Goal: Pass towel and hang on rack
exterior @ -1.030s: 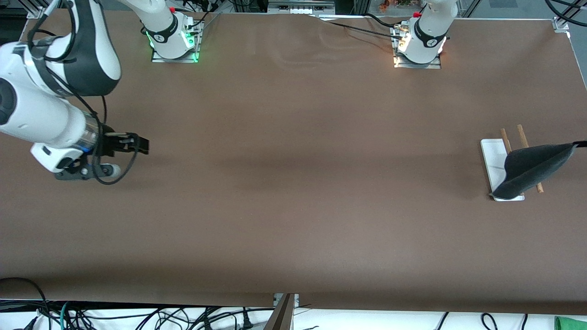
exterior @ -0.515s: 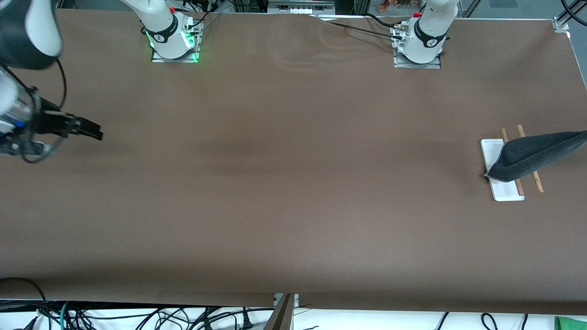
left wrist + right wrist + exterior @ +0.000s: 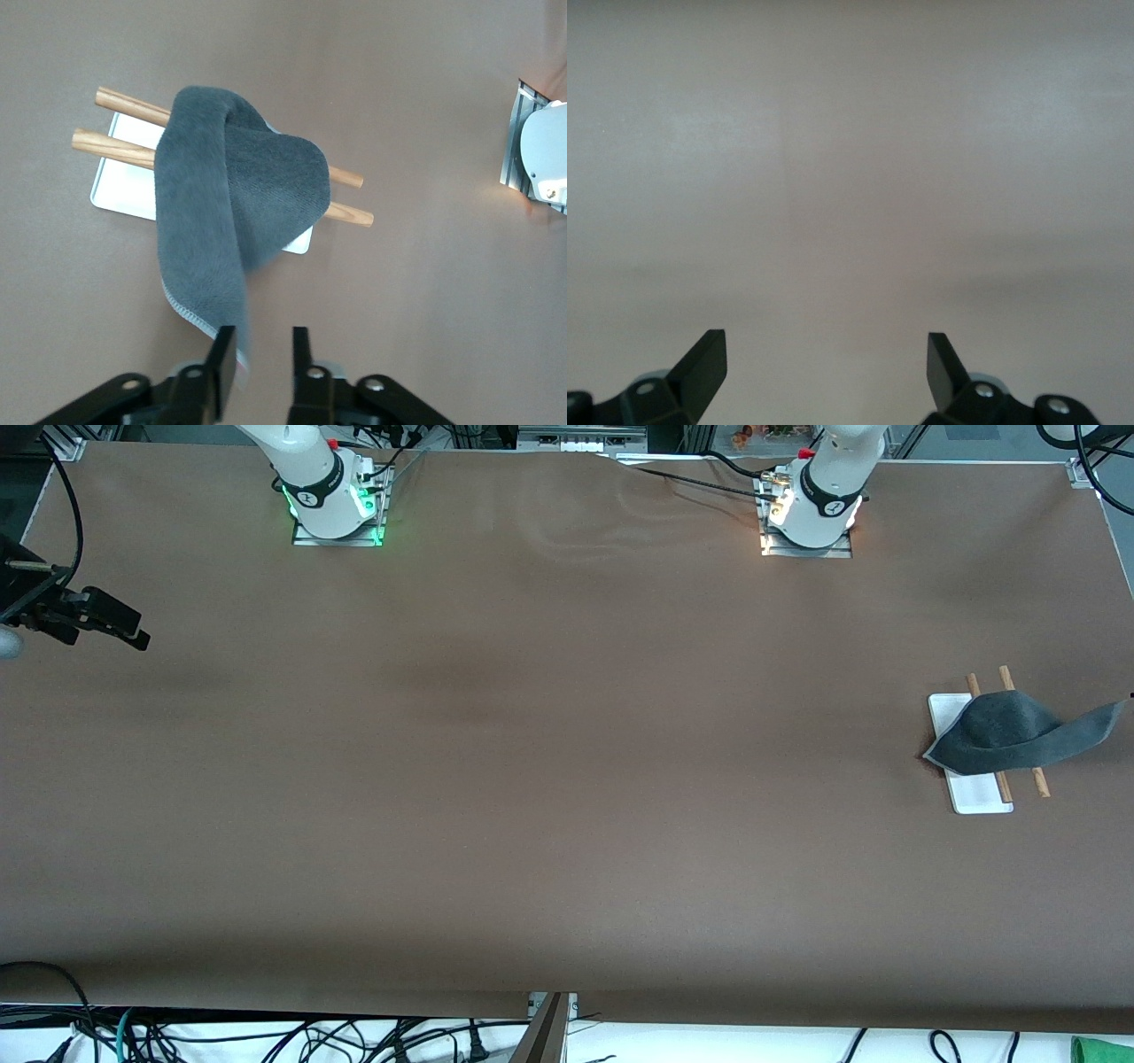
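The dark grey towel (image 3: 1005,735) lies draped over the two wooden rods (image 3: 1038,781) of the rack, above its white base (image 3: 950,713). One pointed corner reaches out toward the left arm's end of the table. In the left wrist view the towel (image 3: 239,195) covers the middle of the rods (image 3: 120,99) and part of the base (image 3: 124,181). Its stitched corner hangs blurred against one finger (image 3: 223,350). My left gripper (image 3: 263,332) is up over the table beside the rack, jaws parted, with bare table between them. My right gripper (image 3: 133,631) is open and empty (image 3: 826,350) at the right arm's end.
The brown table (image 3: 567,779) carries only the rack and towel. The two arm bases (image 3: 337,505) (image 3: 811,514) stand along the edge farthest from the front camera. Cables lie below the table's near edge.
The towel has come down and spread over the rods, its corner now slack. The right arm has pulled back toward its end of the table, mostly out of view.
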`<state>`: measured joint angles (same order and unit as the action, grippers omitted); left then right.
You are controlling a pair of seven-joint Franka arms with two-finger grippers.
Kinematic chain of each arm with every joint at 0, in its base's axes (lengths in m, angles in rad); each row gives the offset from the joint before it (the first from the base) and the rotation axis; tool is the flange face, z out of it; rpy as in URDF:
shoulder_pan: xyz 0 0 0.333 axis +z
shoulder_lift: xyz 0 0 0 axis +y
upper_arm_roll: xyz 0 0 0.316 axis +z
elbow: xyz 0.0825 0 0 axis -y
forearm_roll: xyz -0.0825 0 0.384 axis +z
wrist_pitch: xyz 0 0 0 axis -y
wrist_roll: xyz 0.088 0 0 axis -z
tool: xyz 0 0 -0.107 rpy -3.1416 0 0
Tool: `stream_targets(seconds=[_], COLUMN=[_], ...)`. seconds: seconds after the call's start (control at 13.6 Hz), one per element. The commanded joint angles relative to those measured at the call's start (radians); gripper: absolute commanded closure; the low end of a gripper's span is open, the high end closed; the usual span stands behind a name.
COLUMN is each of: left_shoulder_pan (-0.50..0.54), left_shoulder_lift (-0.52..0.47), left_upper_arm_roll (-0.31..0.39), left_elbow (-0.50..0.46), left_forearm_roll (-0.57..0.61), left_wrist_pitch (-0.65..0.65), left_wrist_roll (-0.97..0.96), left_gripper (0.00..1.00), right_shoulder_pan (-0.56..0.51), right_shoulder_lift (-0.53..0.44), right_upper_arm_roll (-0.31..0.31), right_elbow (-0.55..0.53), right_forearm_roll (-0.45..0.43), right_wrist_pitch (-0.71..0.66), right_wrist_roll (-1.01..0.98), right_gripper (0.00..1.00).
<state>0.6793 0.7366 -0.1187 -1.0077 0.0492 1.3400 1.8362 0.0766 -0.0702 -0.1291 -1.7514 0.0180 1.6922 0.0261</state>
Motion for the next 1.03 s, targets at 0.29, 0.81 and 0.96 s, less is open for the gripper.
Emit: stream_targets(seconds=[0.29, 0.81, 0.96], left_shoulder_pan=[-0.038, -0.312, -0.383], left_shoulder_lift=[-0.083, -0.187, -0.187], left_upper_arm_roll=[-0.035, -0.036, -0.041], left_elbow=[0.004, 0.004, 0.004], left_forearm_roll=[0.009, 0.023, 0.020], left_wrist_pitch=[0.004, -0.031, -0.036], left_wrist_roll=[-0.177, -0.628, -0.775], left_gripper=[0.00, 0.00, 0.00], right_shoulder_pan=[-0.029, -0.026, -0.026], right_shoulder_lift=[0.032, 0.044, 0.046], right_upper_arm_roll=[0.025, 0.026, 0.026], right_elbow=[0.018, 0.021, 0.021], right_forearm_roll=[-0.013, -0.010, -0.010], right_wrist_pitch=[0.004, 0.017, 0.015], right_wrist_roll=[-0.005, -0.005, -0.005], right_gripper=[0.00, 0.00, 0.00])
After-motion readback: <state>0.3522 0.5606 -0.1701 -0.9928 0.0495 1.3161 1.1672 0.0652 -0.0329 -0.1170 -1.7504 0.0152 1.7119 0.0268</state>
